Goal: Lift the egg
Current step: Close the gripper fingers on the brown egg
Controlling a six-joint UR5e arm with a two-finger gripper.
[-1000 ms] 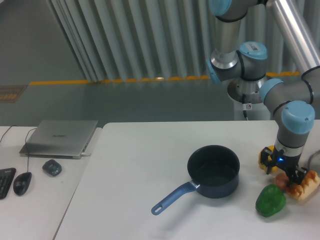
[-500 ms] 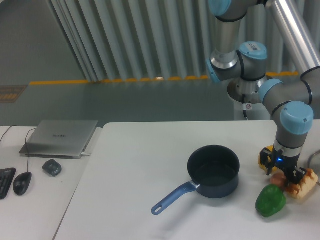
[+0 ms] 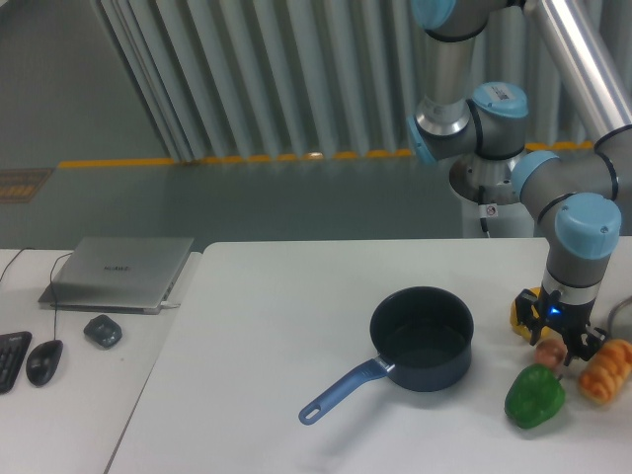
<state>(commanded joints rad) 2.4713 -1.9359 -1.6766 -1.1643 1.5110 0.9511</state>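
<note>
The arm comes down from the top right, its upper links cut off by the frame edge, and its wrist hides most of what lies behind it at the table's right side. Only a sliver of the yellow pepper shows to the left of the wrist, so its shape is hard to make out. The gripper points down at the right edge of the table, with its dark fingers open around the egg, a small tan oval of which only the lower part shows between them. Just near of the egg is the green pepper, and just right of it lies the bread roll, orange-brown and ridged, close to the frame edge. The blue pot stands left of the gripper, well apart from it, with its handle pointing near and left; nothing shows inside it. On a second desk at far left are a laptop, closed, a small grey object, a mouse and a keyboard cut off by the left edge.
</note>
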